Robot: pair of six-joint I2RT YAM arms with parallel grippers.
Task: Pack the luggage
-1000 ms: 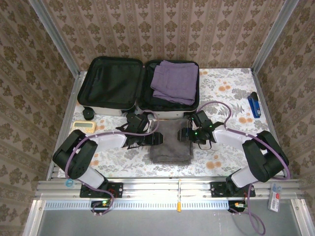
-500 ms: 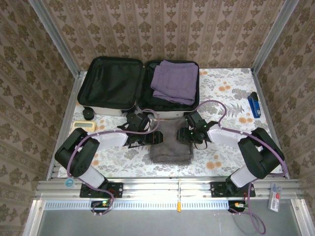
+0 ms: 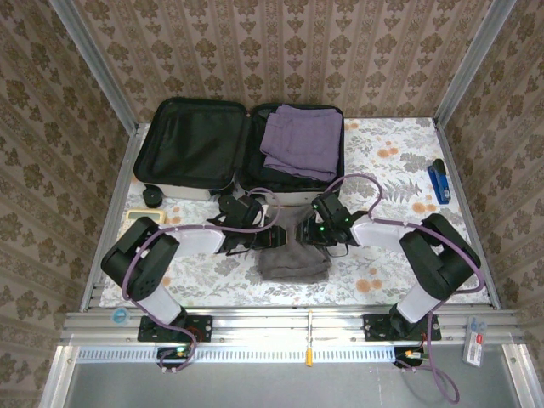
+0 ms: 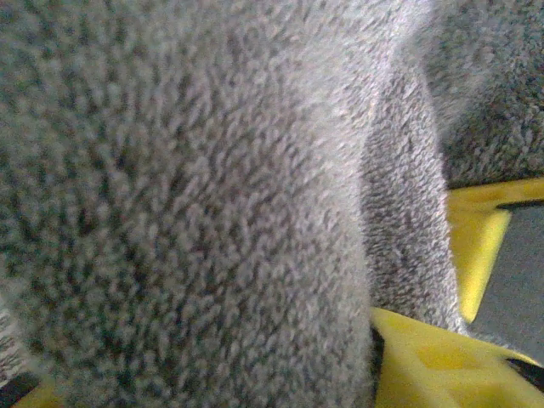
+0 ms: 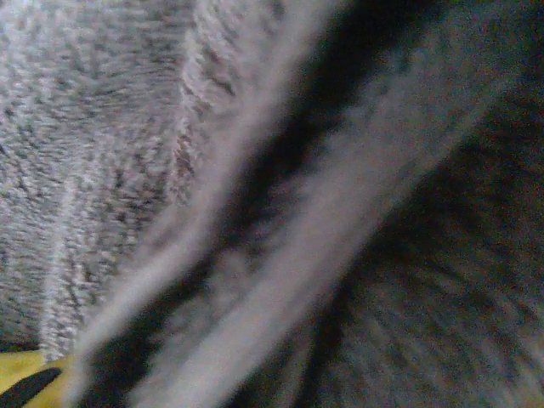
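Floral tabletop [image 3: 399, 161] near luggage [image 3: 183, 189] rim: left gripper [image 3: 272, 237] closing on grey towel [image 3: 293, 259], right gripper [image 3: 311, 231] unclear.

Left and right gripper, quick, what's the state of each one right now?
Left gripper: closing on the grey towel, at the middle of its left side.
Right gripper: at the middle of the towel's right side; view blurred, grip cannot be told.

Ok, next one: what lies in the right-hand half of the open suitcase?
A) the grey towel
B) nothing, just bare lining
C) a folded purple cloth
C: a folded purple cloth lies in the right-hand half of the luggage, while the grey towel lies outside it on the table in front.
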